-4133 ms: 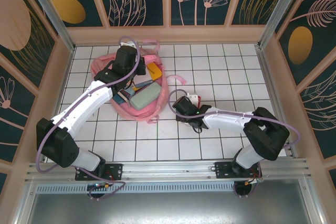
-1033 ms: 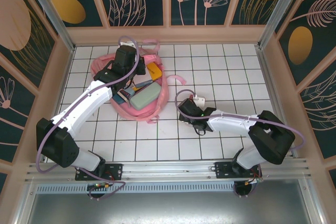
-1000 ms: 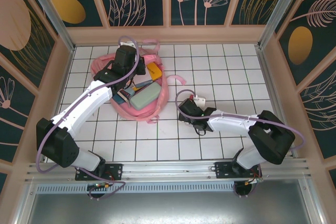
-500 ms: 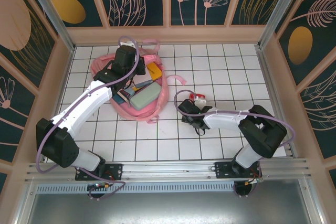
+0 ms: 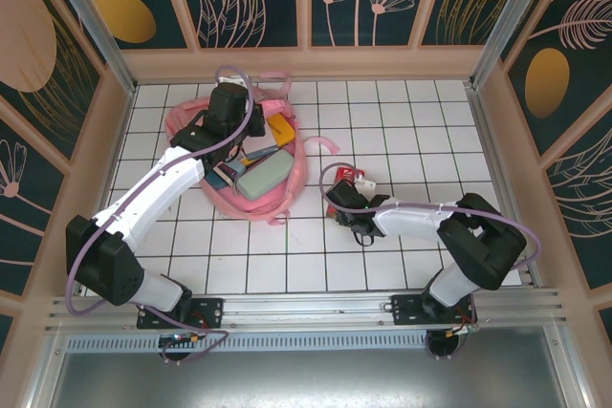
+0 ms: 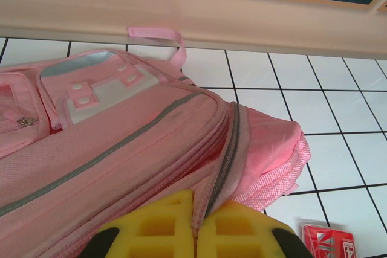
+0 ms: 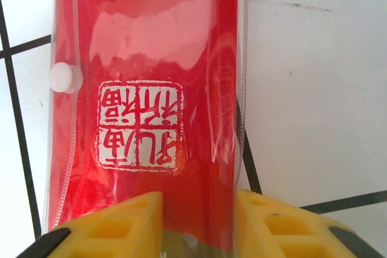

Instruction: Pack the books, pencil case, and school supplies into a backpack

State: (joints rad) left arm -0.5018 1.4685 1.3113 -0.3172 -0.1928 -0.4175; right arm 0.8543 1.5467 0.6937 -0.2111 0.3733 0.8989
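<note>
Left gripper (image 6: 195, 234) clamped on light pink fabric backpack (image 6: 121, 143) at its zipper edge.
Right gripper (image 7: 198, 228) narrow, flat red white-stamped packet (image 7: 151, 58) between its jaws; we can't confirm grip.

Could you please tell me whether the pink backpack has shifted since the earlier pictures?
No. In the top view the backpack lies over the same tiles by the back wall, with the left gripper shut on its edge.

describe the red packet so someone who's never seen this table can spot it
Start at the big pink backpack; to its right, on bare white tiles, lies the red packet, its near end between the right gripper's yellow fingers. It alone is flat glossy red, with a white square stamp and a white snap.
</note>
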